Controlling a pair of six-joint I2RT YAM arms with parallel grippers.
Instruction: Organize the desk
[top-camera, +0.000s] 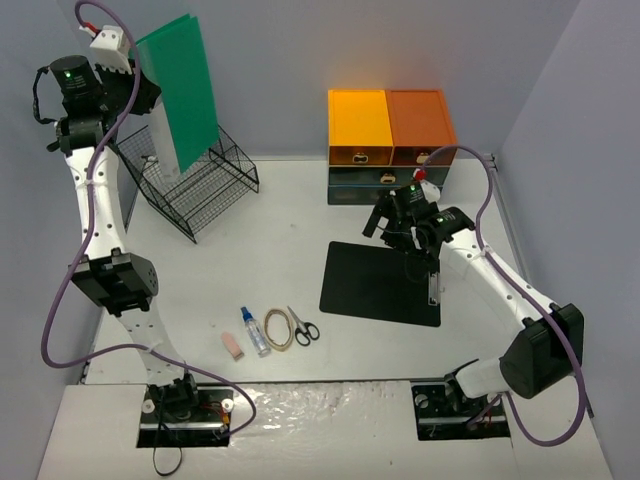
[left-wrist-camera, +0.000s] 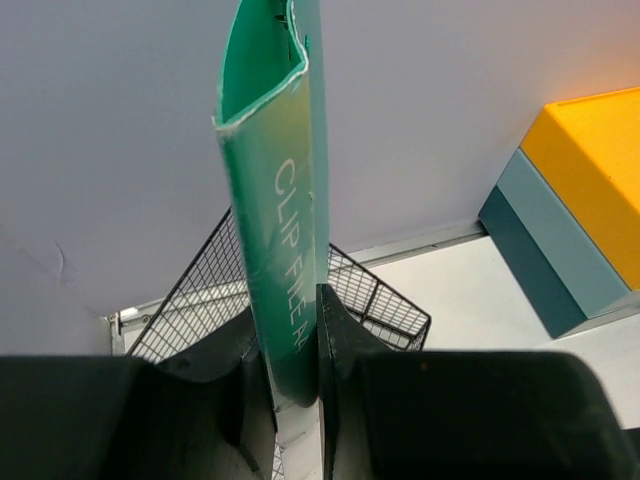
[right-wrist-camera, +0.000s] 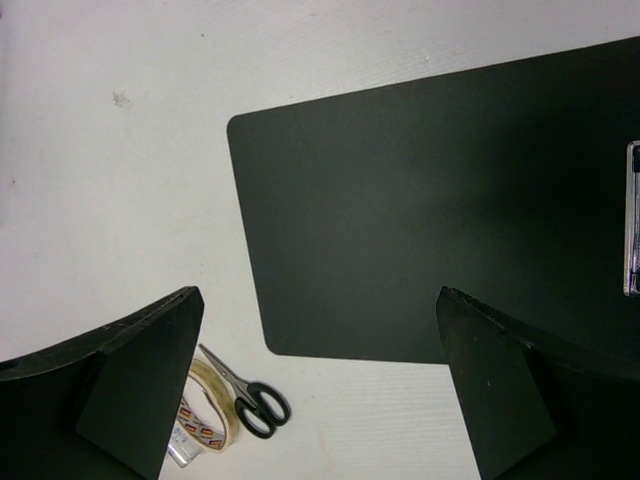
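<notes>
The white desk (top-camera: 280, 250) holds a black clipboard (top-camera: 385, 283) right of centre. My left gripper (top-camera: 132, 88) is raised at the far left, shut on an edge of an upright green clip file (top-camera: 180, 90) above a black wire basket (top-camera: 200, 185). In the left wrist view the file (left-wrist-camera: 285, 220) stands between the closed fingers (left-wrist-camera: 340, 350) of that gripper (left-wrist-camera: 297, 300). My right gripper (top-camera: 388, 228) is open and empty above the clipboard's far edge. In the right wrist view it (right-wrist-camera: 315, 295) hovers over the clipboard (right-wrist-camera: 430, 220).
An orange-topped drawer unit (top-camera: 390, 135) stands at the back. Near the front left lie scissors (top-camera: 304, 327), a tape roll (top-camera: 279, 329), a small glue bottle (top-camera: 255, 331) and a pink eraser (top-camera: 232, 346). The clipboard's metal clip (top-camera: 433, 285) is on its right side.
</notes>
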